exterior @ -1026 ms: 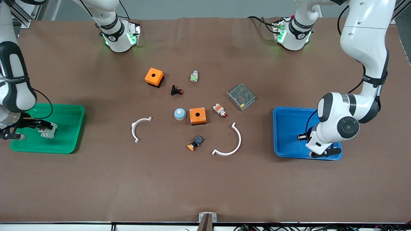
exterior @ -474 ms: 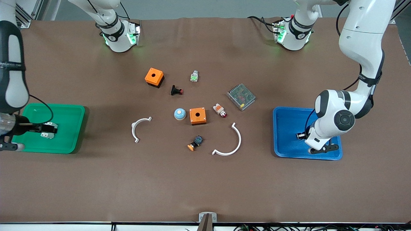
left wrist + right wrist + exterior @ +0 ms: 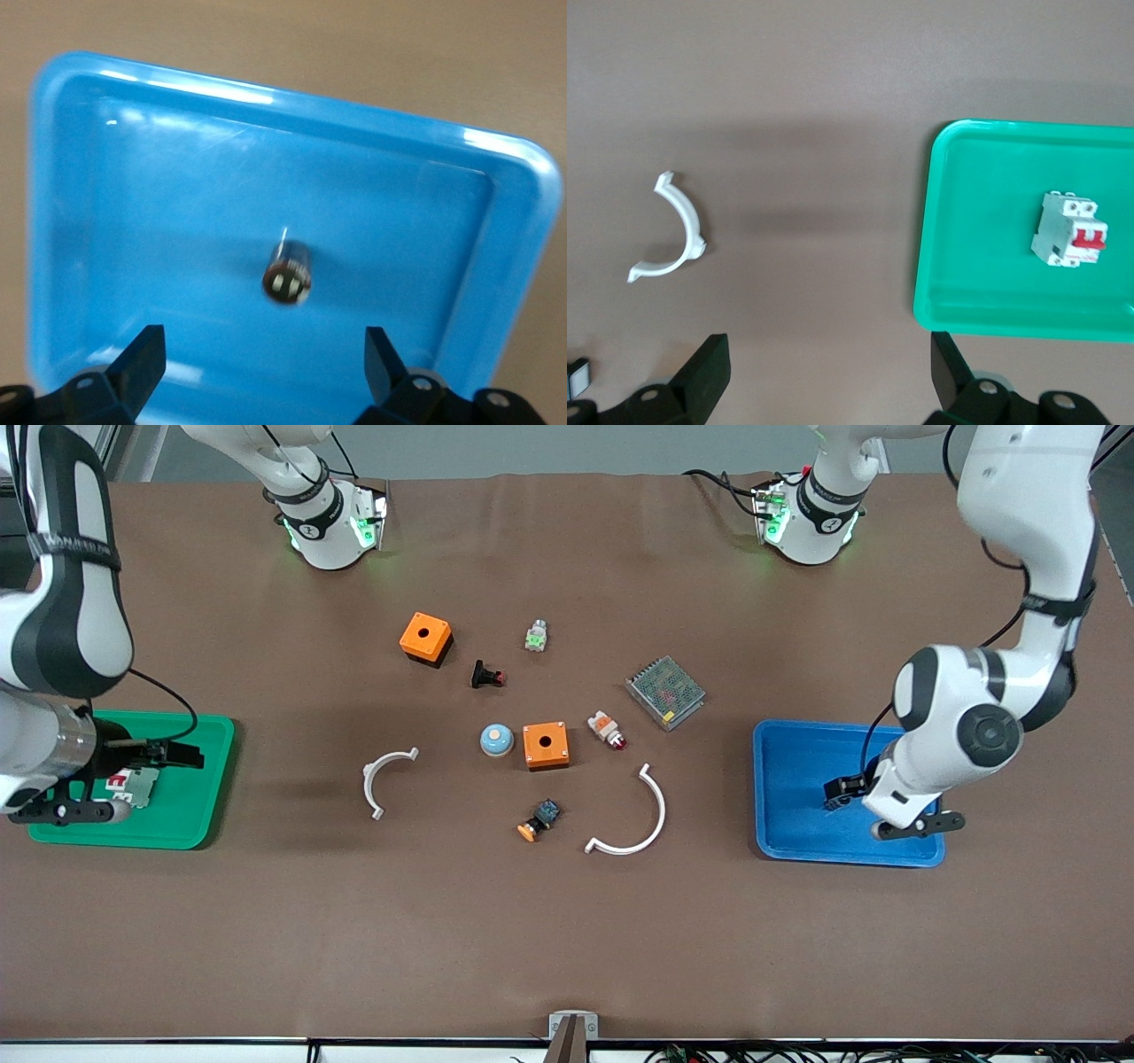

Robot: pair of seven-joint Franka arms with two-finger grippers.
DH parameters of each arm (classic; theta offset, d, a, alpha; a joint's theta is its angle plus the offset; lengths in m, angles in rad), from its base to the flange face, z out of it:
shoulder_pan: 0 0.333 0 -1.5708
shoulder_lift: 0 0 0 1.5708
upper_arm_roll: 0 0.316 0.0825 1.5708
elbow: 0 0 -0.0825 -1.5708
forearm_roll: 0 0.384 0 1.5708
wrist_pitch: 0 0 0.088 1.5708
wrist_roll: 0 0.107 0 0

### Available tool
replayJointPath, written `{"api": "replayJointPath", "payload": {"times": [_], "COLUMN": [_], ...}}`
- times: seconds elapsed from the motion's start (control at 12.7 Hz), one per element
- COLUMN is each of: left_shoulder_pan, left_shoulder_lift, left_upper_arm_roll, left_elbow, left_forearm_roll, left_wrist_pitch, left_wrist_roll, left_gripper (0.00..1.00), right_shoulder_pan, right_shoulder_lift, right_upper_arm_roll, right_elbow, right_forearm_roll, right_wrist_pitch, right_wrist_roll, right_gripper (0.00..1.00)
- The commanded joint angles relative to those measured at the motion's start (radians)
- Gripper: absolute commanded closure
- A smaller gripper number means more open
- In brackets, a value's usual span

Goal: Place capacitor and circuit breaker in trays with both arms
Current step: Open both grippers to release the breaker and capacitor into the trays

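Note:
The circuit breaker [image 3: 129, 786], a white block with red toggles, lies in the green tray [image 3: 190, 815] at the right arm's end of the table. It also shows in the right wrist view [image 3: 1069, 232], in the tray [image 3: 983, 305]. My right gripper [image 3: 180, 757] [image 3: 828, 372] is open and empty, up over the tray's edge toward the table's middle. The capacitor [image 3: 288, 273] stands on its end in the blue tray [image 3: 80, 221]; in the front view my left hand hides it. My left gripper [image 3: 840, 790] [image 3: 263, 363] is open and empty above the blue tray [image 3: 797, 753].
In the table's middle are two orange boxes [image 3: 425, 638] [image 3: 545, 745], a black flanged button [image 3: 486, 676], a blue dome [image 3: 497, 740], a white-and-orange piece [image 3: 606, 729], a mesh-topped unit [image 3: 665, 692] and two white curved clips [image 3: 386, 779] [image 3: 631, 819].
My right gripper has let go of the circuit breaker, risen and moved toward the table's middle. My left gripper has lifted off the blue tray's floor, leaving the capacitor there.

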Motion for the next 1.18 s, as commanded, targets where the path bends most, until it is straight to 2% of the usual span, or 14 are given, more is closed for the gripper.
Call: {"api": "replayJointPath", "payload": {"times": [0.0, 0.24, 0.39, 0.55, 0.79, 1.11], "left_shoulder_pan": [0.01, 0.01, 0.013, 0.013, 0.013, 0.043], "left_shoulder_lift": [-0.169, -0.309, -0.396, -0.453, -0.45, -0.441], "left_upper_arm_roll": [-0.014, -0.015, -0.006, -0.003, -0.003, -0.001], "left_elbow": [-0.04, -0.039, -0.028, 0.022, 0.171, 0.243], "left_forearm_roll": [0.006, -0.002, -0.087, -0.1, -0.101, -0.101], "left_wrist_pitch": [-0.129, -0.246, -0.3, -0.382, -0.52, -0.539], "left_wrist_roll": [0.021, 0.041, 0.078, 0.094, 0.106, 0.194], "left_gripper": [0.0, 0.0, 0.0, 0.0, 0.0, 0.0], "right_shoulder_pan": [0.022, 0.022, 0.02, 0.013, 0.003, 0.003], "right_shoulder_lift": [-0.102, -0.164, -0.161, -0.159, -0.158, -0.15], "right_upper_arm_roll": [-0.005, -0.005, -0.005, -0.008, -0.009, -0.009], "right_elbow": [-0.02, -0.022, -0.02, -0.017, -0.01, 0.098], "right_forearm_roll": [-0.016, -0.013, -0.015, -0.015, -0.015, -0.006], "right_wrist_pitch": [-0.062, -0.094, -0.101, -0.102, -0.105, -0.16], "right_wrist_roll": [0.013, 0.013, 0.012, 0.01, 0.007, 0.009], "right_gripper": [0.0, 0.0, 0.0, 0.0, 0.0, 0.0]}}
